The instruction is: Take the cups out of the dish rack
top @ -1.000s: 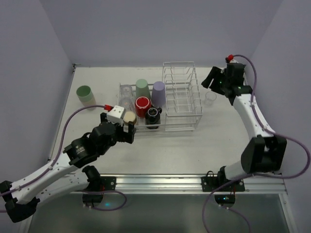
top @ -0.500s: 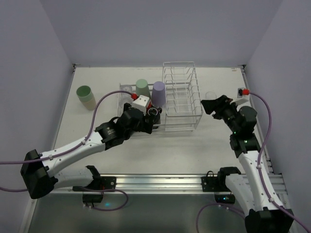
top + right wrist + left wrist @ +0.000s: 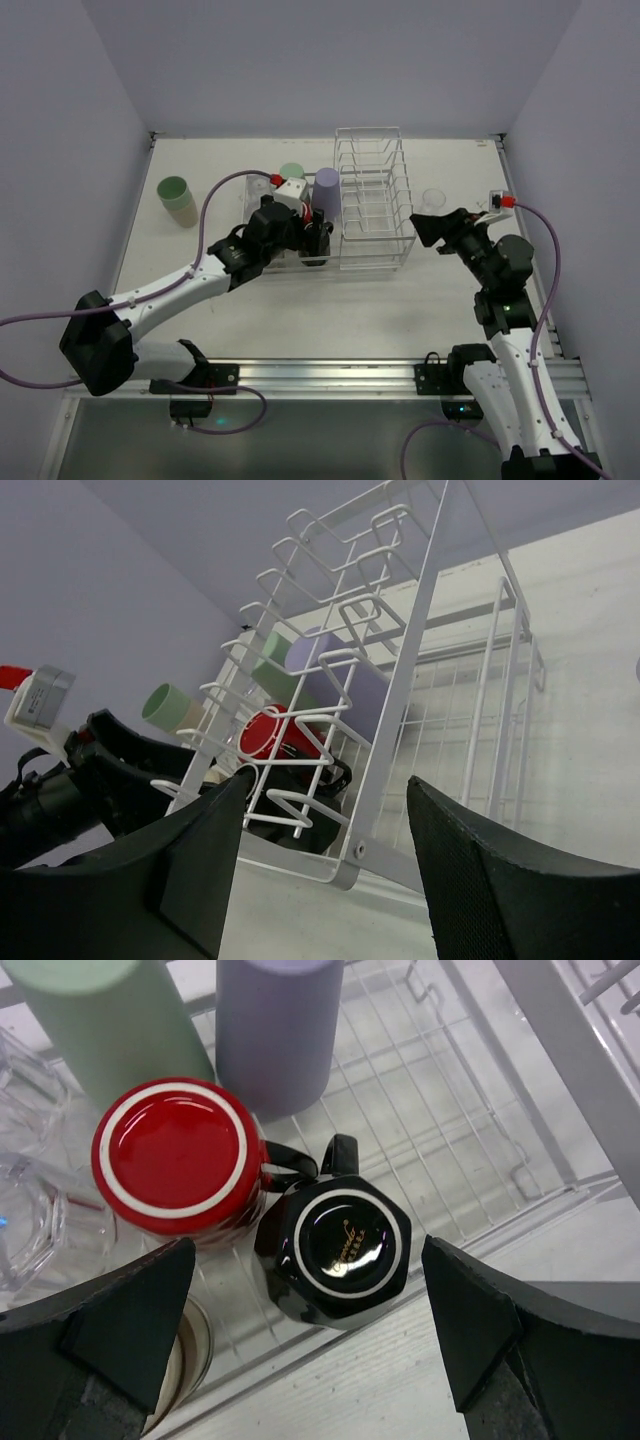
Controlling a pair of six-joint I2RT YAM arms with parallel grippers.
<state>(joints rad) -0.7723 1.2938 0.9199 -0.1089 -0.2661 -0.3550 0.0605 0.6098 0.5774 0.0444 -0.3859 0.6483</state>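
The white dish rack [image 3: 375,200] stands mid-table. Its low basket holds a lavender tumbler [image 3: 325,190], a pale green tumbler [image 3: 292,172] and clear glasses [image 3: 258,185]. My left gripper [image 3: 312,236] hovers over the basket, open and empty. In the left wrist view its jaws [image 3: 310,1290] straddle the upturned black mug [image 3: 335,1250], not touching. Beside the mug are the red mug [image 3: 180,1155], the lavender tumbler [image 3: 280,1020], a clear glass [image 3: 30,1220] and a beige cup [image 3: 190,1360]. My right gripper [image 3: 432,228] is open and empty, right of the rack [image 3: 400,680].
A second pale green tumbler [image 3: 177,200] stands on the table at the far left. A clear glass [image 3: 433,197] stands on the table right of the rack, just beyond my right gripper. Lilac walls close in the table on three sides.
My left arm has reached from the rack's front edge to over the basket, above the black mug. My right arm has drawn back from the far right corner to beside the rack.
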